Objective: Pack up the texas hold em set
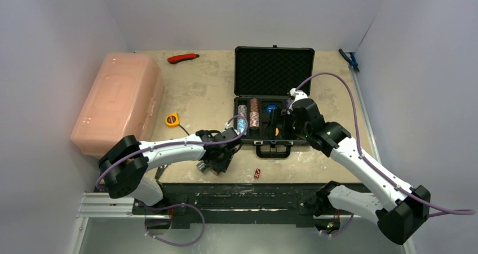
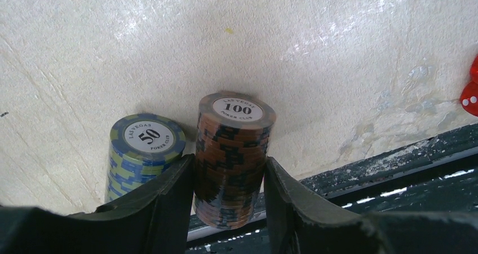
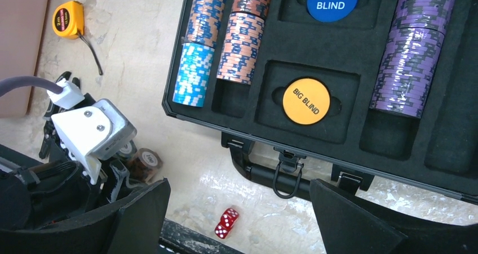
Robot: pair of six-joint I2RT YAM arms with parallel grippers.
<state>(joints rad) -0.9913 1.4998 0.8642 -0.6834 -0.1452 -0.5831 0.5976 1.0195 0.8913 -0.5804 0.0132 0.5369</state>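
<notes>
The open case [image 1: 274, 71] sits mid-table, chip rows [image 3: 225, 40] in its slots (two discs [image 3: 305, 101] between them). A tape measure [image 1: 172, 119] and a large box [image 1: 118, 102] lie to its left. Before it, the 100 stack [image 2: 231, 158] stands right of the 50 stack [image 2: 144, 158], dice [image 1: 257, 173] further right; a cutter [image 1: 183, 57], probably, lies behind.

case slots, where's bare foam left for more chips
In the case, bare foam lies between the orange chips and the handle-side wall, and between the purple chips and that wall; the channel right of purple looks empty too. Crowded: the leftmost row, full down to the light blue chips, and the middle, with both blind discs.
</notes>
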